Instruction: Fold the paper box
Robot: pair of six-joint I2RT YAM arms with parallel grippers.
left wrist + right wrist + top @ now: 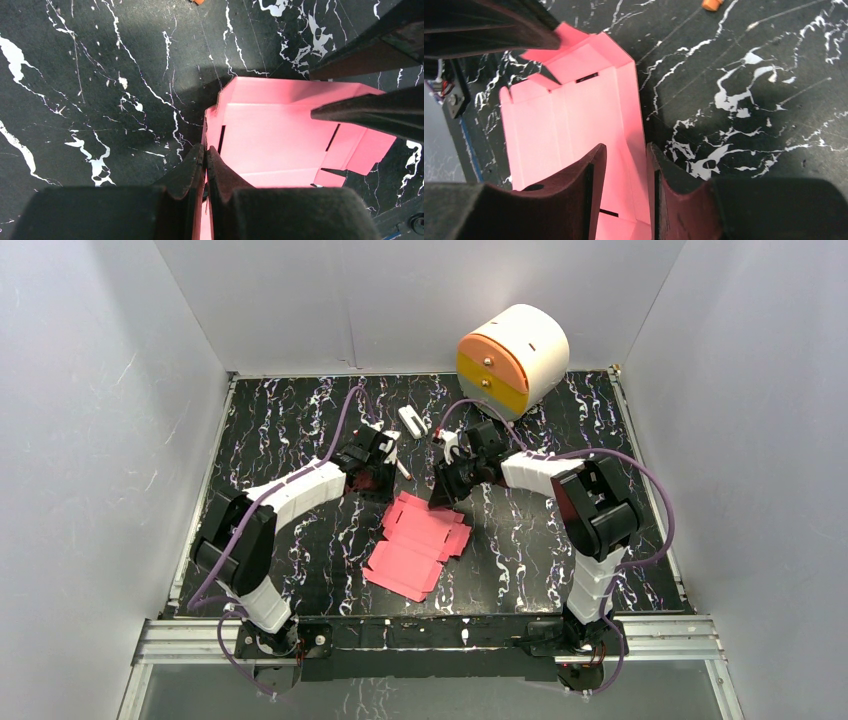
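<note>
Top external: shows the pink-red thin-card paper box (418, 545), a flat cut-out sheet with flaps, lying mid-table on the black white-veined marble-look tabletop (300, 440). Puts the black two-finger left gripper (383, 483) at the sheet's far-left corner and the black two-finger right gripper (445, 495) on the right part of its far edge. Keeps both well apart from the round white drawer unit with orange and yellow fronts (512, 358) at far right. Looks like a two-point hold for raising flaps along the creases.

Left wrist: shows fingers (192, 167) pressed together on an edge flap of the card, seemingly lifted off the table. Probably serves as an anchor. Places the rest of the sheet to the right of the tips.

Right wrist: shows fingers (591, 170) partly apart, straddling an edge strip of the card without clamping it. Cannot tell whether for a release or a fresh nip. Leaves most of the card left and nearer.
</note>
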